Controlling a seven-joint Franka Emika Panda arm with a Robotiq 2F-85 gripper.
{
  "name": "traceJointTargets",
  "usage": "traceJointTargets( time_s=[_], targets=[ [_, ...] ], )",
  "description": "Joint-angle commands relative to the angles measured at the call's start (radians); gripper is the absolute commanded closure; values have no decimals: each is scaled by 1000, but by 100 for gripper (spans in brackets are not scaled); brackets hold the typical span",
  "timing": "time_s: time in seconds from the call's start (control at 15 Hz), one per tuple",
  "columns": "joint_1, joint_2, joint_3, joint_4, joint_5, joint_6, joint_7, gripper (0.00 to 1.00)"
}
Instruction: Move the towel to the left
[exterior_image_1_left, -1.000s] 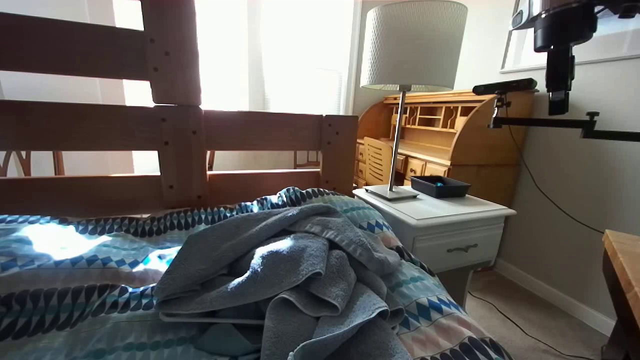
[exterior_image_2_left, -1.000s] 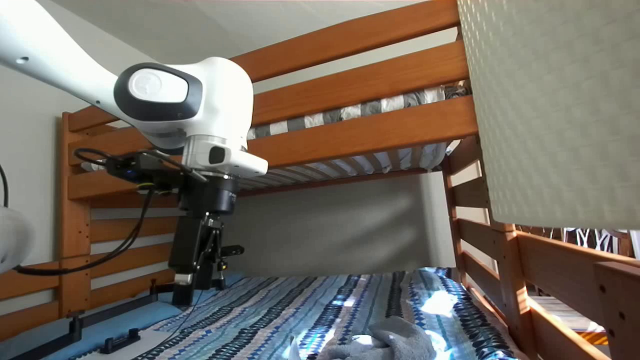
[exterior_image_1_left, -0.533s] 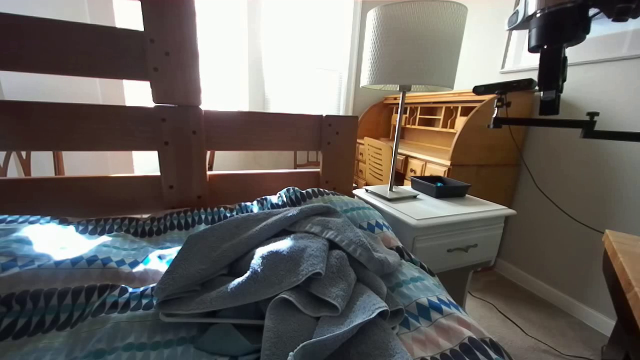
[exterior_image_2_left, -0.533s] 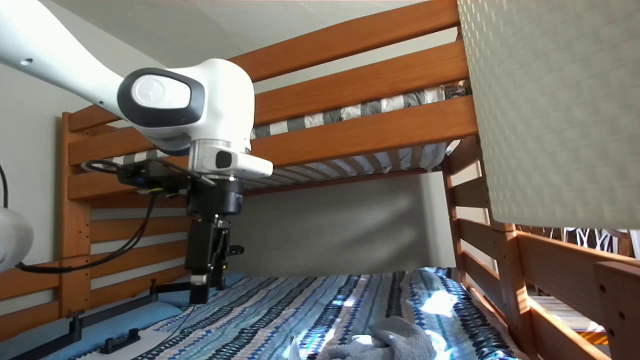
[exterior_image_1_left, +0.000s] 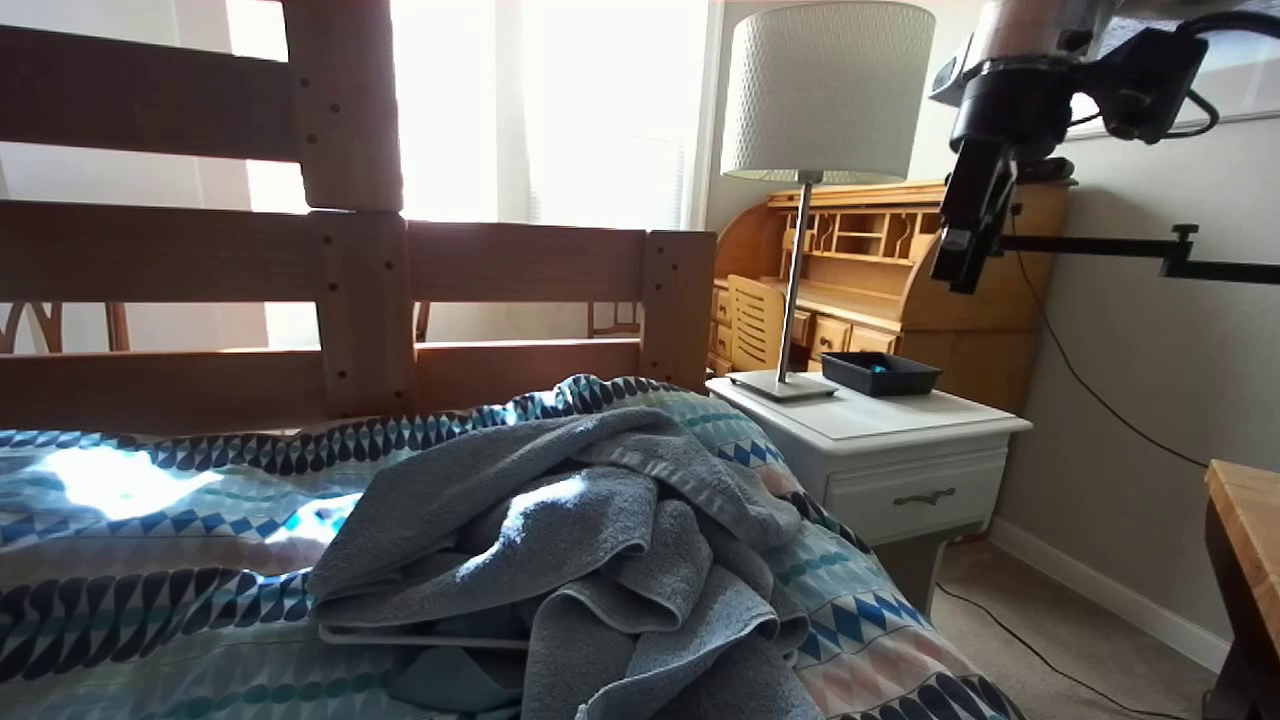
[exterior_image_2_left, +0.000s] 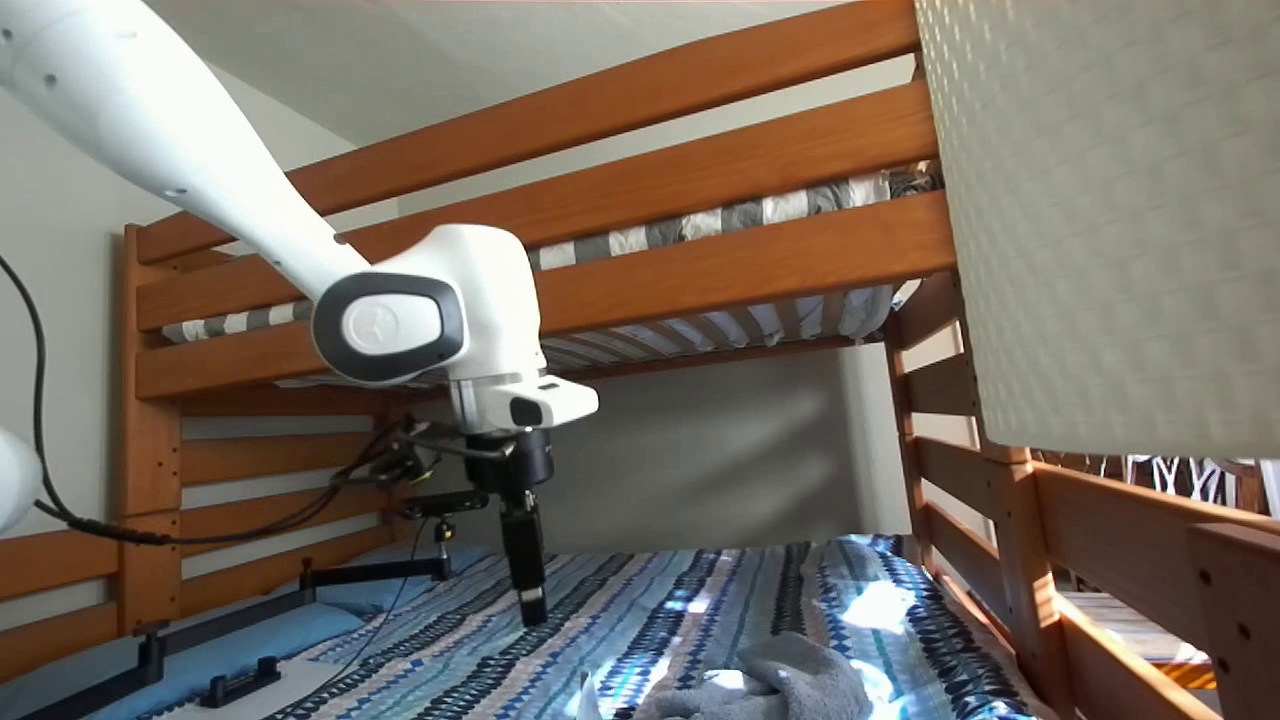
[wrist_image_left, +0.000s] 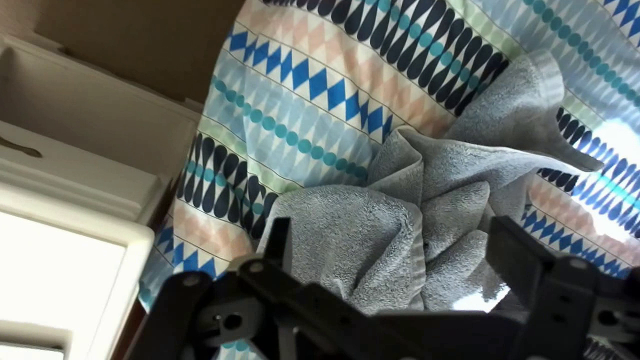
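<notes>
The towel (exterior_image_1_left: 600, 530) is grey and lies crumpled in folds on the patterned bed. In an exterior view only its top (exterior_image_2_left: 790, 680) shows at the lower edge. In the wrist view the towel (wrist_image_left: 350, 235) lies beyond my fingers, with one loose flap reaching to the upper right. My gripper (wrist_image_left: 392, 240) is open, its two fingers wide apart with the towel seen between them. In both exterior views the gripper (exterior_image_1_left: 957, 270) is in the air, well above the bed and apart from the towel; its fingertips also show here (exterior_image_2_left: 533, 608).
A white nightstand (exterior_image_1_left: 910, 420) stands beside the bed, bearing a tall lamp (exterior_image_1_left: 825, 95) and a black tray (exterior_image_1_left: 880, 373). Bunk bed rails (exterior_image_2_left: 720, 265) run above the bed. A black camera mount arm (exterior_image_1_left: 1090, 244) is near the gripper. Sunlight patches fall on the bedspread (exterior_image_2_left: 560, 630).
The arm has moved lower and, in an exterior view, from the right edge leftward toward the towel; the gripper has tilted and turned. The towel has not moved.
</notes>
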Motion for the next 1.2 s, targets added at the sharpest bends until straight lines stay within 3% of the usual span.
traceJointTargets(
  time_s=[0.0, 0.27, 0.33, 0.87, 1.13],
  targets=[
    [50, 189, 19, 44, 41, 209, -51, 0],
    [80, 363, 49, 85, 41, 422, -57, 0],
    [60, 261, 49, 36, 7, 343, -25, 0],
    [55, 283, 56, 45, 6, 362, -23, 0],
    [86, 377, 74, 93, 71, 404, -105, 0]
  ],
)
